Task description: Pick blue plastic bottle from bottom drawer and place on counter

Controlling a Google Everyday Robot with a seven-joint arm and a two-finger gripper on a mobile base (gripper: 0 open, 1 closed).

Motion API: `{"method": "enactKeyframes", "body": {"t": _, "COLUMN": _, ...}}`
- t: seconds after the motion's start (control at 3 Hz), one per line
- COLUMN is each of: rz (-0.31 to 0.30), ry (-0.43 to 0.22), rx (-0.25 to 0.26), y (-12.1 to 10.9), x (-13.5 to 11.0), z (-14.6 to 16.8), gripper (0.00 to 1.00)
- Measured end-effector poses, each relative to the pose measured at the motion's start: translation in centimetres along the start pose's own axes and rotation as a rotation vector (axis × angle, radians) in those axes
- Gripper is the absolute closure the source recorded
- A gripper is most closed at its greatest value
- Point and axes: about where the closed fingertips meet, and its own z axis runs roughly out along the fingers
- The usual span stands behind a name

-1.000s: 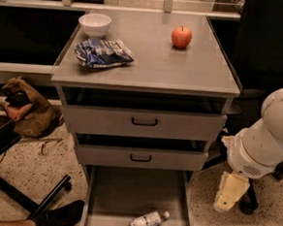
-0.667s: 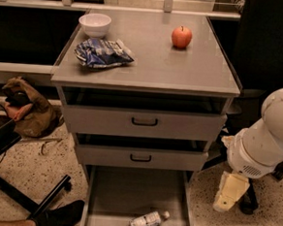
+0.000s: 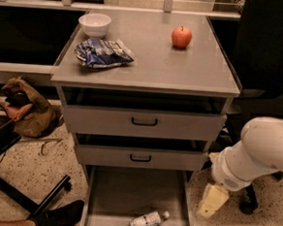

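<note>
The pincer (image 3: 213, 201) hangs at the lower right of the frame, a pale yellow piece pointing down and slightly left from the end of the bulky white arm (image 3: 255, 154). Whether it stands apart or together cannot be told from this angle; it holds nothing. It is outside the cabinet, just right of the open bottom drawer (image 3: 126, 191) and over the speckled floor (image 3: 45, 166).

The blue plastic bottle (image 3: 148, 222) lies on its side on the drawer's flat grey floor, near the bottom edge of the frame. It is to the left of the pincer and a little lower in the picture, apart from it, with the drawer's right wall between them. Its white cap points up and to the right, toward the pincer.

Above the open drawer, two closed drawers with black handles (image 3: 144, 121) sit one over the other. The grey tabletop (image 3: 150, 62) crowns the cabinet in the upper middle of the frame. On it stand a white bowl (image 3: 94, 24) at the back left, a blue-and-white snack bag (image 3: 103, 53) just in front of the bowl, and a red apple (image 3: 181, 37) at the back right, well apart from both.

At the left of the frame a brown bag (image 3: 27, 109) sits on the floor.
</note>
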Motion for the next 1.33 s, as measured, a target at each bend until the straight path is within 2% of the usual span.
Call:
{"method": "enactKeyframes", "body": {"t": 0.33, "rz": 0.081, "ry": -0.047, "rx": -0.021, "y": 0.4, "x": 0.0, "z": 7.0, "gripper": 0.00}}
{"method": "enactKeyframes", "body": {"t": 0.67, "rz": 0.139, "ry": -0.091, "rx": -0.058, "y": 1.1, "x": 0.1, "z": 12.0, "gripper": 0.00}}
{"method": "enactKeyframes", "body": {"t": 1.0, "rz": 0.139, "ry": -0.091, "rx": -0.058, "y": 1.1, "x": 0.1, "z": 12.0, "gripper": 0.00}}
{"method": "enactKeyframes", "body": {"t": 1.33, "rz": 0.134, "ry": -0.078, "rx": -0.037, "y": 1.6, "x": 0.2, "z": 14.4, "gripper": 0.00}}
